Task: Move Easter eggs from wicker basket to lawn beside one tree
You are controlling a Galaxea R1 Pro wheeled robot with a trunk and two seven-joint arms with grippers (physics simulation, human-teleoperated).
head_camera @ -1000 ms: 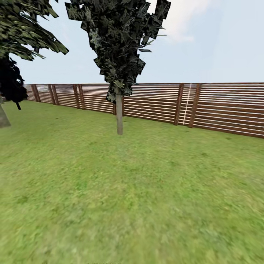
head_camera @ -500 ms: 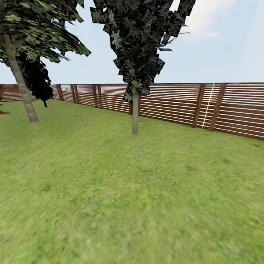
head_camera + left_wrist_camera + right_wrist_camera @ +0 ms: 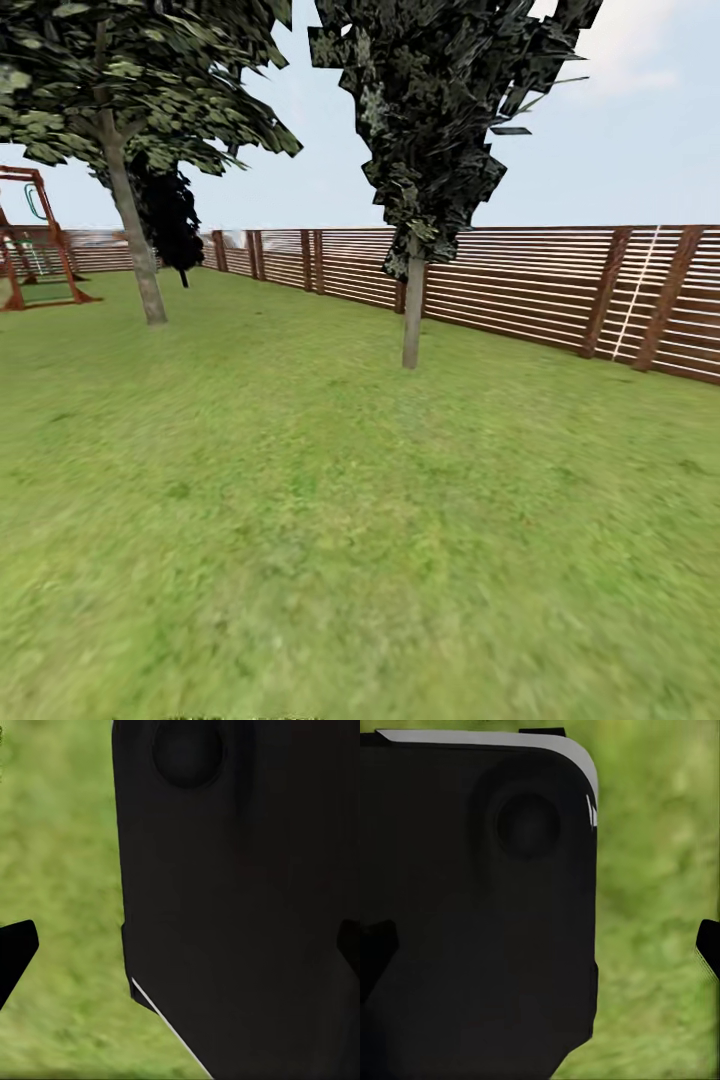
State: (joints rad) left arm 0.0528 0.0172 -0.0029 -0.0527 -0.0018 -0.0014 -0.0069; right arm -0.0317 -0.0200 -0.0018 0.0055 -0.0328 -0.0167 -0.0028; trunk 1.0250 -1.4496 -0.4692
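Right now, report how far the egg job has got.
Nothing looks done: the head view shows lawn, fence, a thick-trunked tree and a thin dark one, with no eggs beside either. In hand: both wrist views show just grass past dark robot parts. Left: find the basket, then move all three eggs to one tree.

Mottled matt green grass of the lawn (image 3: pixel 360 540), backed by a brown horizontal-slat wooden fence (image 3: pixel 520 290); 2 smooth grey-brown trunks, one of the thick leaning tree (image 3: pixel 130 230) and one of a thin-trunked tree (image 3: pixel 413 310) with blocky near-black foliage; red-brown wooden swing frame (image 3: pixel 35 250); matt black smooth robot casing (image 3: pixel 240 900).
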